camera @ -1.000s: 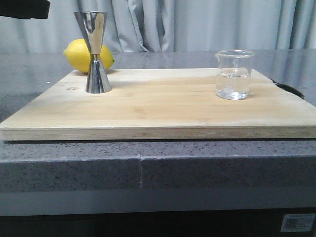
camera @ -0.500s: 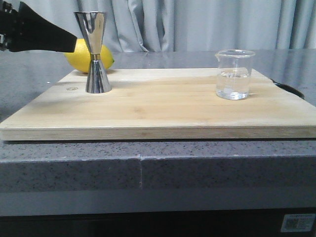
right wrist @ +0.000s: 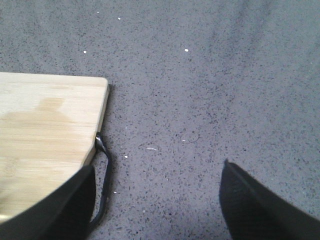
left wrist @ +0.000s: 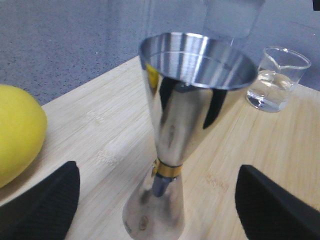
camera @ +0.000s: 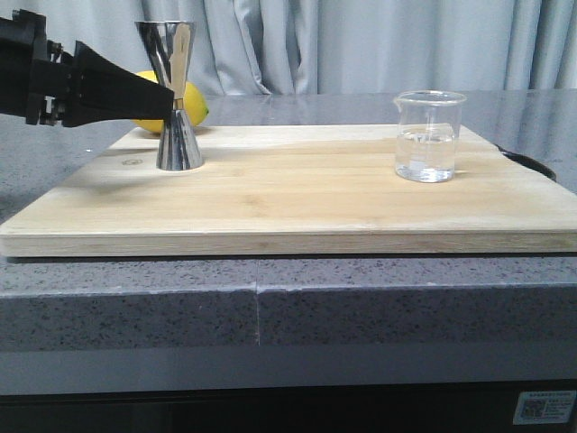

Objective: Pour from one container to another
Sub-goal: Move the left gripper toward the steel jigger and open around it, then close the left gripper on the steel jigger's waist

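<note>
The steel jigger [camera: 178, 99] with a gold band stands upright on the left rear of the wooden board [camera: 288, 198]. My left gripper [camera: 167, 97] reaches in from the left at the height of its waist. In the left wrist view the left gripper [left wrist: 157, 200] is open, with its black fingers [left wrist: 45, 205] wide on either side of the jigger [left wrist: 172, 150] and not touching it. The clear glass beaker [camera: 429, 135] holds a little clear liquid on the board's right side, and the left wrist view shows the beaker [left wrist: 275, 80] beyond the jigger. My right gripper [right wrist: 157, 200] is open over bare counter.
A yellow lemon [camera: 196, 108] lies just behind the jigger, partly hidden by my left arm; the lemon [left wrist: 17, 130] is close to one left finger. The board's corner [right wrist: 45, 125] and its black loop handle [right wrist: 102, 170] lie beside the right gripper. Grey curtains hang behind the stone counter.
My left arm has come in from the left edge of the front view to beside the jigger. The jigger, beaker and lemon have not moved.
</note>
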Available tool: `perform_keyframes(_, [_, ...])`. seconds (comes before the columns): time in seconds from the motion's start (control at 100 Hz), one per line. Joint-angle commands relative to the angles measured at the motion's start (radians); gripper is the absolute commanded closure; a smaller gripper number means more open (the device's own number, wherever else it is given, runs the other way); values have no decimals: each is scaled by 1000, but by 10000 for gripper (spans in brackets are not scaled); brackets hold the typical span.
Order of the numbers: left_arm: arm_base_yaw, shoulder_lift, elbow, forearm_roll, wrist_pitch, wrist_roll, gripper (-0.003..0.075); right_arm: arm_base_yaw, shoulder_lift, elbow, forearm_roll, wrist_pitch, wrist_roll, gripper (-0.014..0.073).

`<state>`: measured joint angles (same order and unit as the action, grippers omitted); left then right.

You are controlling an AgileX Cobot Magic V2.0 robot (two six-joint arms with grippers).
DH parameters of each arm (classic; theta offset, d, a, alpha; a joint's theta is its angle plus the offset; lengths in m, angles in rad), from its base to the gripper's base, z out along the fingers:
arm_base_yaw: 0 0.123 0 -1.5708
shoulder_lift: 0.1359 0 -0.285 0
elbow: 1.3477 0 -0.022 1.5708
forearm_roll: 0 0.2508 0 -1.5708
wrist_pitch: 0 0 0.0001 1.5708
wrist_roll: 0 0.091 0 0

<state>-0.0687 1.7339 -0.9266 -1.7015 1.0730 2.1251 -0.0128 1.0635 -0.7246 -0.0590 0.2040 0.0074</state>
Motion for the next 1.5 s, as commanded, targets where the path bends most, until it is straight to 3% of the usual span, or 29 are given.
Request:
perform_keyframes(0.0, [-10, -24, -28, -82, 92, 34, 131, -1, -10, -34, -13, -81, -7, 124])
perform_keyframes(0.42, [-72, -17, -28, -150, 65, 132, 131, -1, 24, -34, -13, -83, -7, 124])
perform_keyframes(0.85, [-87, -17, -28, -150, 42, 136, 136, -1, 24, -34, -13, -83, -7, 124])
perform_keyframes(1.22, [-87, -17, -28, -150, 24, 136, 312, -1, 24, -34, -13, -83, -7, 124])
perform_keyframes(1.49, [-87, -17, -28, -150, 5, 139, 330, -1, 24, -34, -13, -83, -7, 124])
